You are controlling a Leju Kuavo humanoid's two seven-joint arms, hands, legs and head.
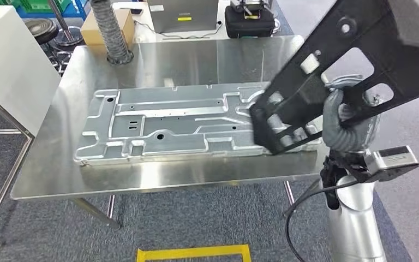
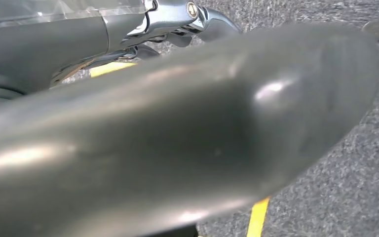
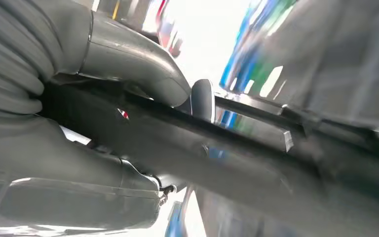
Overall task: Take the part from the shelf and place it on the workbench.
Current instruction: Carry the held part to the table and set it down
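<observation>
In the head view my right hand (image 1: 342, 117) grips a black open-frame part (image 1: 335, 41) and holds it tilted in the air above the right end of the steel workbench (image 1: 196, 60). The part's lower end hangs over the right end of a large silver stamped panel (image 1: 169, 125) lying flat on the bench. The right wrist view shows the thumb and fingers of that hand (image 3: 39, 138) wrapped round a black bar of the part (image 3: 237, 163). My left hand (image 2: 177, 133) hangs over grey carpet with nothing in it.
A grey ribbed hose (image 1: 112, 33) stands on the bench's far left corner, with a cardboard box (image 1: 106, 27) behind it. A black bag (image 1: 249, 22) and a grey case (image 1: 183, 15) sit beyond the far edge. A white cabinet (image 1: 5, 65) is at the left. Yellow floor tape (image 1: 193, 252) marks the near side.
</observation>
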